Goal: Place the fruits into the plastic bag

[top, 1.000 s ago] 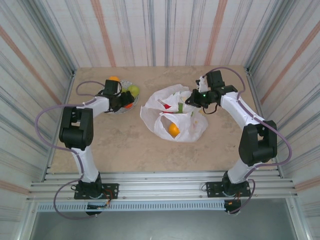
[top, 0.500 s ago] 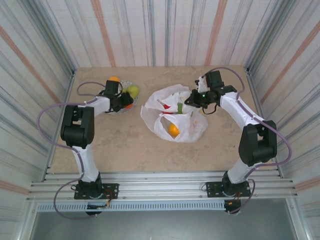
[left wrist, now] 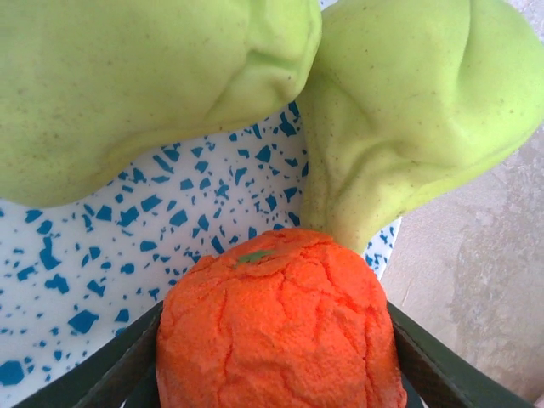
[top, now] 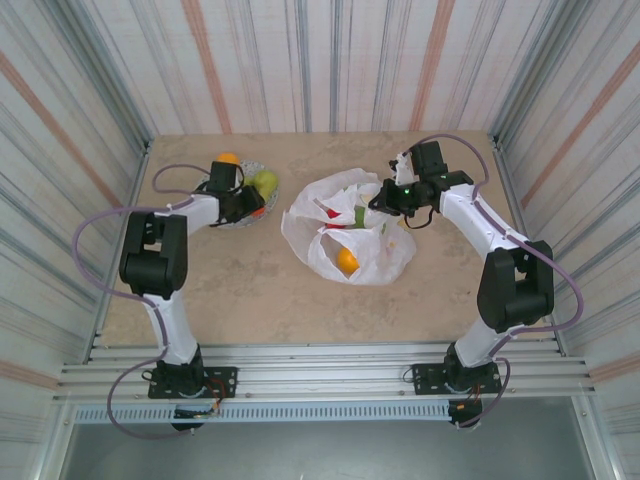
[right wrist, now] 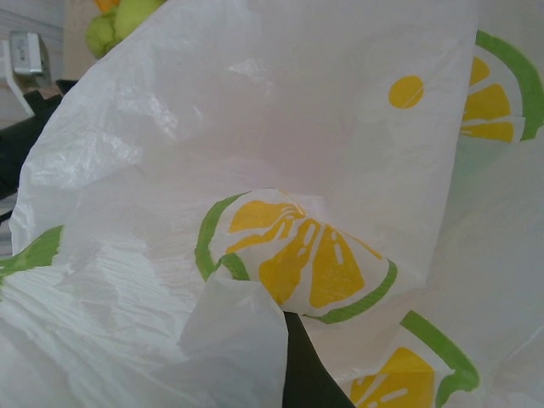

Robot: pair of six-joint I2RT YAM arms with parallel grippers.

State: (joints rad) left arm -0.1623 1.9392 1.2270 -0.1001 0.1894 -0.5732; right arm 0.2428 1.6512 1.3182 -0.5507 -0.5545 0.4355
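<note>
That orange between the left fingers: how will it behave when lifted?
The orange has a rough, pebbled skin, so it probably won't slip. It is round, so may roll on the speckled plate if nudged. Its creased look suggests soft foam, probably light.

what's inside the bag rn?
An orange shows in the bag mouth, with a red piece further back. Folded plastic covers the rest, so any other fruit inside is hidden.
</note>
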